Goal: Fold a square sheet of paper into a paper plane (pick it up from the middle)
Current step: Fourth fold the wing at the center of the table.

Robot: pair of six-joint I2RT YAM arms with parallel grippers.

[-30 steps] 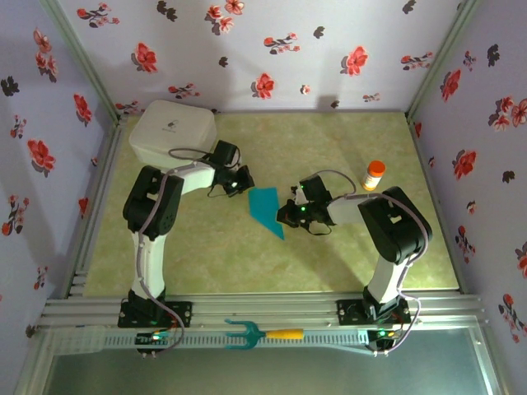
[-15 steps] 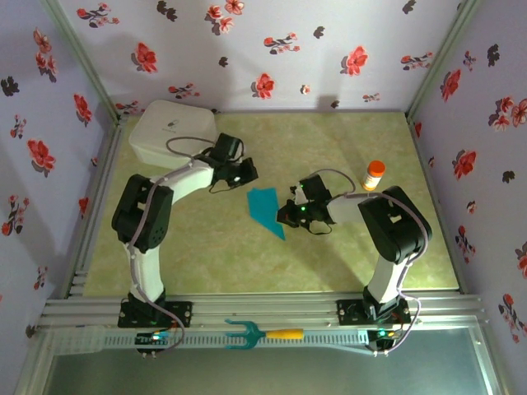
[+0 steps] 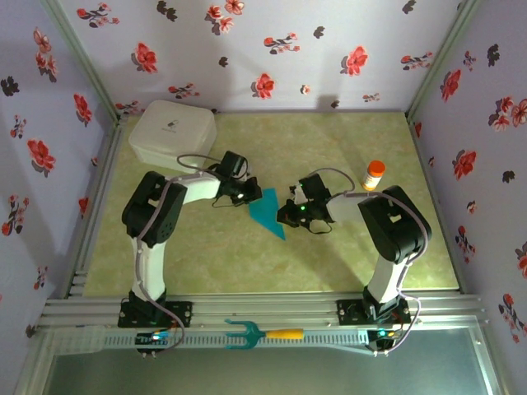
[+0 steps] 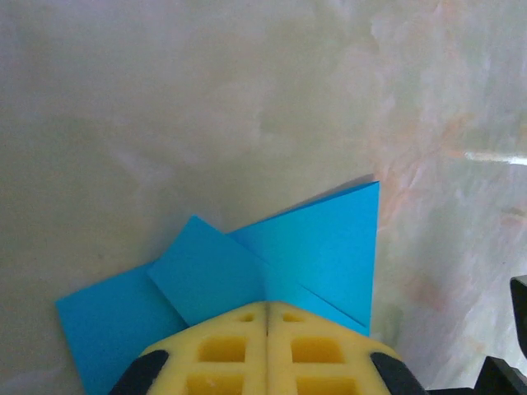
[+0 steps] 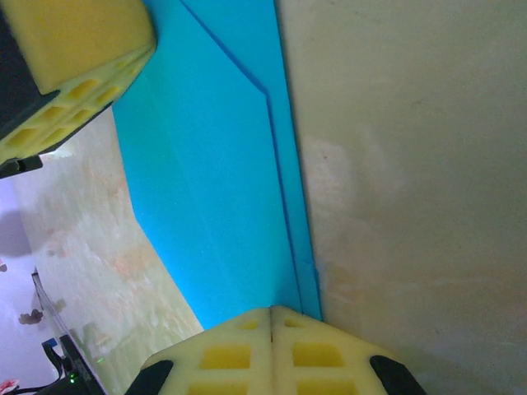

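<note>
The teal-blue sheet of paper (image 3: pixel 268 211) lies flat mid-table, folded into a narrow pointed shape with overlapping flaps. My left gripper (image 3: pixel 249 195) is shut, its yellow tips resting on the paper's upper left edge. In the left wrist view the folded flaps (image 4: pixel 305 247) spread out just beyond the closed tips (image 4: pixel 266 306). My right gripper (image 3: pixel 286 216) is shut too, its tips on the paper's right long edge. The right wrist view shows the layered edge of the paper (image 5: pixel 206 181) running away from the closed tips (image 5: pixel 271 311), with the left gripper's yellow fingers (image 5: pixel 74 49) at the far end.
A white box (image 3: pixel 173 132) stands at the back left and an orange bottle (image 3: pixel 375 174) at the right, close to the right arm. A teal fork-shaped tool with a yellow handle (image 3: pixel 259 333) lies on the front rail. Flowered walls enclose the table.
My left gripper swung away from the box and came across to the paper's upper left edge. The right arm and the paper have stayed put.
</note>
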